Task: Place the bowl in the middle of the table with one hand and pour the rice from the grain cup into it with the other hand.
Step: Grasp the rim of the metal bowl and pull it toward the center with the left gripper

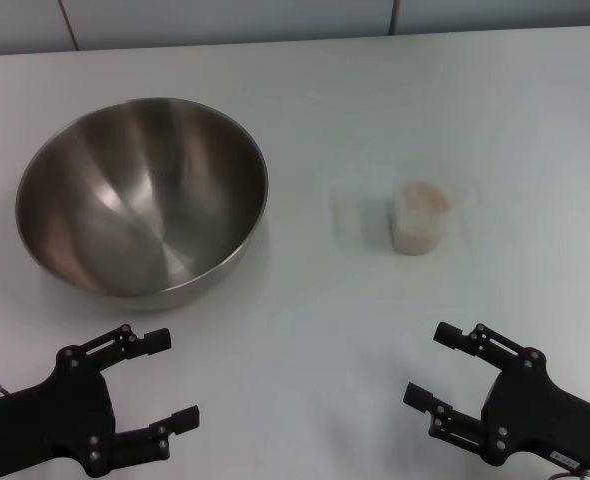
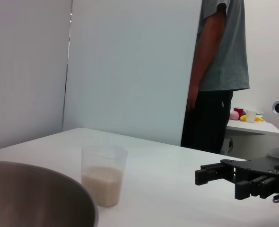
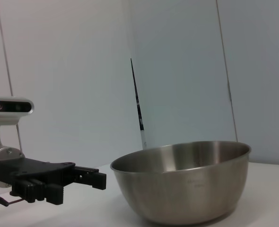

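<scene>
Upright, grain cup (image 1: 419, 217) holds rice (image 1: 422, 201) — bowl (image 1: 141, 195) apart.

Bowl (image 2: 35, 196) cut off at left-wrist frame edge — person (image 2: 220, 71) headless, cropped at top.

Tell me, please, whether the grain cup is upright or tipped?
Upright: the grain cup stands on the table, open end up, rice settled in its lower part.

Matte black pincers (image 1: 165, 385) (image 1: 430, 365), ribbed fingertips, small screws.
</scene>
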### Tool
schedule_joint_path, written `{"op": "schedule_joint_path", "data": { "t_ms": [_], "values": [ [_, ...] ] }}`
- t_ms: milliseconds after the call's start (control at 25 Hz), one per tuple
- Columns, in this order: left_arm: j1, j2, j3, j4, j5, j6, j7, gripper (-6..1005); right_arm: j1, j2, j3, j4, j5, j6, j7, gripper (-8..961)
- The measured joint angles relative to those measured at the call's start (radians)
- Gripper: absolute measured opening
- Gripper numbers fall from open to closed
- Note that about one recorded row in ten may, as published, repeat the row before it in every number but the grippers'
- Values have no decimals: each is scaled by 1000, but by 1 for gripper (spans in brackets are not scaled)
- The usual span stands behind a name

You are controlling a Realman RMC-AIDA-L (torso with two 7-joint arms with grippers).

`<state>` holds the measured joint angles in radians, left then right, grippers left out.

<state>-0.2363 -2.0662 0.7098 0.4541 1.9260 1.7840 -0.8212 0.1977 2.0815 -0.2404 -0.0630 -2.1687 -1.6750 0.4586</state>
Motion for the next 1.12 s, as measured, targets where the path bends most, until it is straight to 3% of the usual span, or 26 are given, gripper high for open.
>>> {"op": "schedule_joint_path", "data": {
  "t_ms": [560,800,920,1120],
  "values": [
    [2,0,-24,1,-9,-2,1,823,8,0,-4,-2,-1,0,0,750],
    [-21,1,-251,10,-23,3,-55,813,16,1,-3,0,-2,2,0,749],
    [-61,6,-403,37,-46,-24,-236,808,22,2,-2,0,-2,2,0,749],
    [-110,5,-470,156,-46,-103,-476,800,29,5,-1,6,-2,8,0,748]
  ]
}}
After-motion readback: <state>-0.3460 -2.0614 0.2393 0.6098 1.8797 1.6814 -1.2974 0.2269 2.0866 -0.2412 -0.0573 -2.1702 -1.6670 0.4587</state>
